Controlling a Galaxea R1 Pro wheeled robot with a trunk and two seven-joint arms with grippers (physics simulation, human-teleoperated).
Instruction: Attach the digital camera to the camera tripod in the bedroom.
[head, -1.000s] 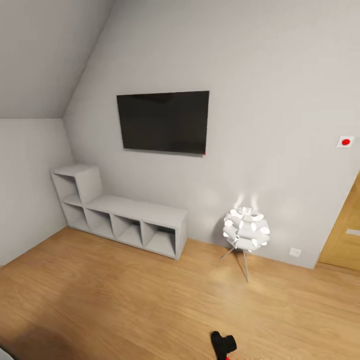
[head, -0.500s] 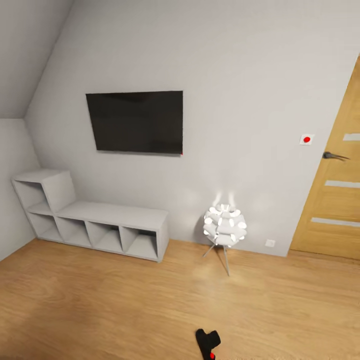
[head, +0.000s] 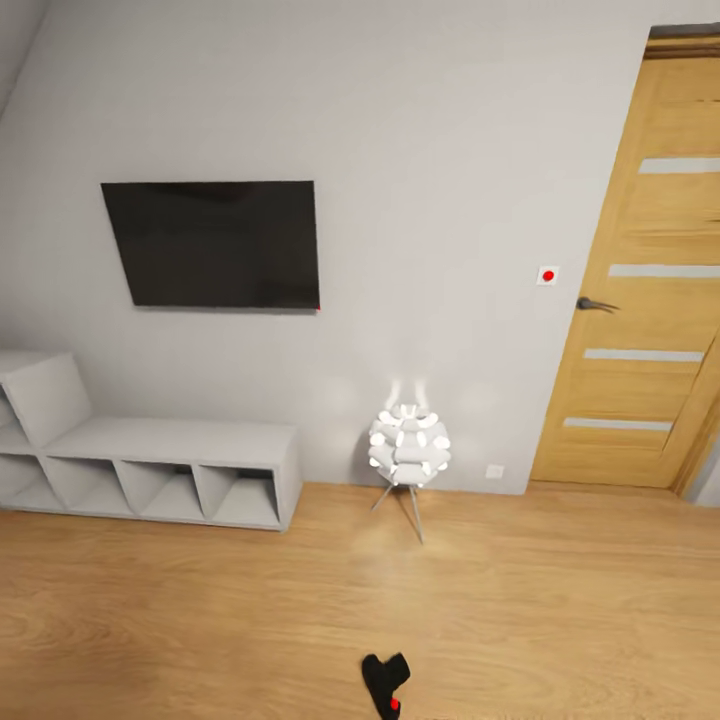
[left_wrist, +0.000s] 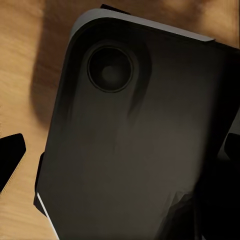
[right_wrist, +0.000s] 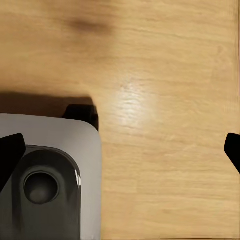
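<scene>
Swung rightward, head view now shows wood door (head: 640, 290); digital camera (head: 385, 683) on plank floor (head: 200, 620); pincers' spread unclear.

The floor (head: 560, 610) is light wood plank with a satin sheen, brightest just in front of the lamp (head: 409, 447), whose glowing white petals look like smooth plastic on thin shiny metal legs. The wall (head: 440, 150) is matt, pale grey, faintly textured. The TV (head: 215, 244) is flat black with a dull screen. The shelf (head: 150, 460) is smooth matt grey, painted by the look of it. The door (head: 645, 300) is warm wood veneer with pale frosted strips and a dark metal handle. At the floor's near edge the camera (head: 385, 682) is matt black with a glossy red button.
</scene>
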